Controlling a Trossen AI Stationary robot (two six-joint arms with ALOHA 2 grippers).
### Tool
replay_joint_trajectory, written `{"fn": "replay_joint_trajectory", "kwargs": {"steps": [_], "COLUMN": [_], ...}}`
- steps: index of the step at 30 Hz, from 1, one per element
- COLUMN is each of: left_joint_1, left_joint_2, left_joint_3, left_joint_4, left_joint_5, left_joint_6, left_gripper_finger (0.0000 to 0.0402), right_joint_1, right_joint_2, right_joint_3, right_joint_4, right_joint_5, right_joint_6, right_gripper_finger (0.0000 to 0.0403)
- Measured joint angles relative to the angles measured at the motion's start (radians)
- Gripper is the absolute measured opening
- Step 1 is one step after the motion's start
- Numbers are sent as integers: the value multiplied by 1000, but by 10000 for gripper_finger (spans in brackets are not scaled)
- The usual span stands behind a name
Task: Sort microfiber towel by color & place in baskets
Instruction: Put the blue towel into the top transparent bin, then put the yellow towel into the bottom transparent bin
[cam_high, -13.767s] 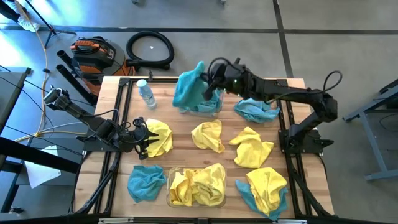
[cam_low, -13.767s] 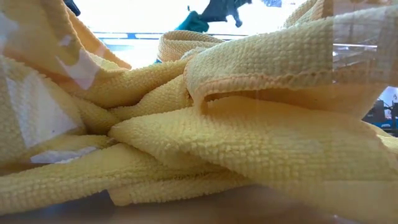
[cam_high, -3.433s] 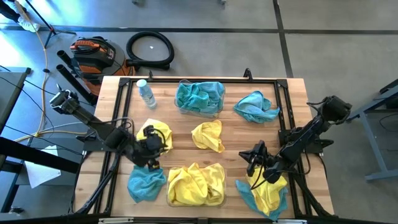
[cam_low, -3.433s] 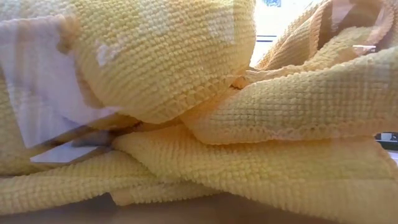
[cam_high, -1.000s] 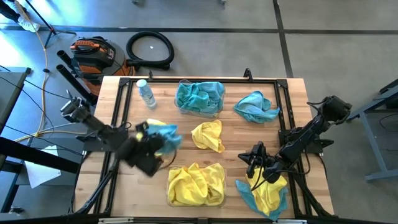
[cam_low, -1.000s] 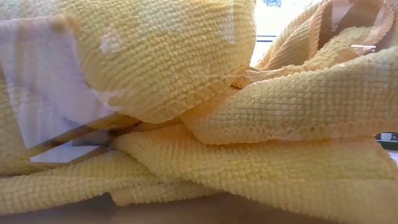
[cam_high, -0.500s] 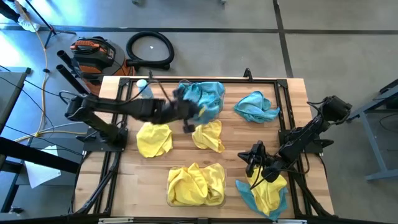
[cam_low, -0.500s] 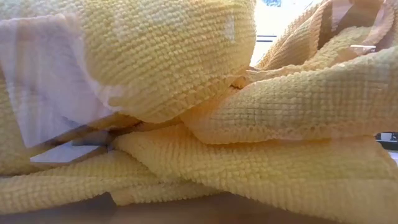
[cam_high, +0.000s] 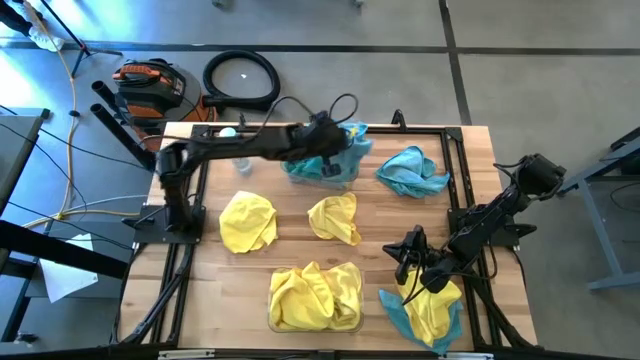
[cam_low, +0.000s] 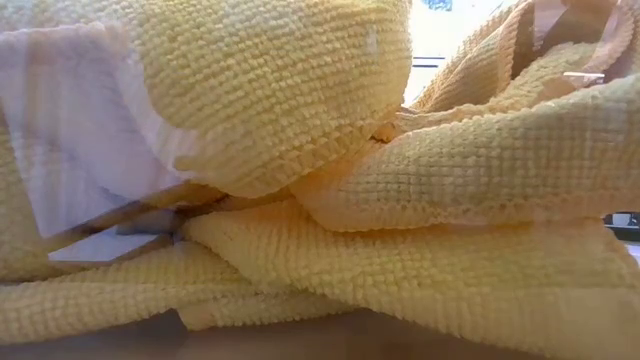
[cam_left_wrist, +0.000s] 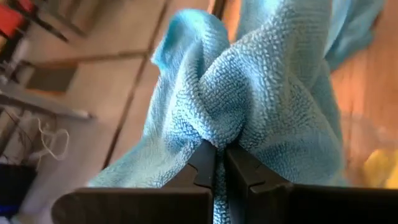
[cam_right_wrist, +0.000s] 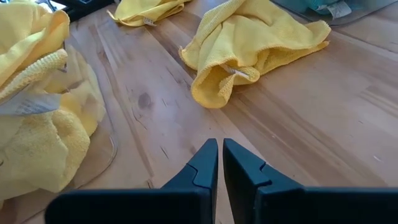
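Observation:
My left gripper (cam_high: 330, 140) is shut on a teal towel (cam_high: 347, 141) above the far clear basket (cam_high: 320, 183), which holds other teal towels. The near clear basket (cam_high: 270, 320) holds yellow towels (cam_high: 315, 295), which fill the low view (cam_low: 350, 250). Loose yellow towels lie at the table's left (cam_high: 248, 220) and middle (cam_high: 335, 218). A teal towel (cam_high: 412, 172) lies at the far right. A yellow towel on a teal one (cam_high: 430, 308) lies at the near right. My right gripper (cam_high: 405, 255) is shut and empty just above the table (cam_right_wrist: 219, 149). My left gripper pinches a bunched fold of the teal towel (cam_left_wrist: 219, 127) between its two fingers, with several gathered layers. The towel (cam_left_wrist: 273, 81) spreads beyond the fingertips, clear of the table and over the far basket. Whether it touches the towels in the basket, I cannot tell.
A small clear water bottle (cam_high: 229, 134) stands at the far left, partly behind my left arm. The middle yellow towel (cam_right_wrist: 255, 43) lies ahead of my right gripper, with bare wood between them. A black frame runs along the table's edges (cam_high: 455, 190).
My left gripper has swung from the table's left-middle toward the far edge and to the right, carrying the teal towel lifted clear. It now stands over the far basket. The yellow towel at the left, partly hidden before by the arm, now shows in full.

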Motion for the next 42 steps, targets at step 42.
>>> {"fn": "replay_joint_trajectory", "kwargs": {"steps": [42], "left_joint_1": [76], "left_joint_2": [273], "left_joint_3": [277], "left_joint_4": [-377], "left_joint_5": [75], "left_joint_6": [-103], "left_gripper_finger": [96], "right_joint_1": [0], "right_joint_2": [0], "right_joint_3": [0], "right_joint_4": [-30], "right_joint_5": [-43], "right_joint_6": [12], "right_gripper_finger": [21]}}
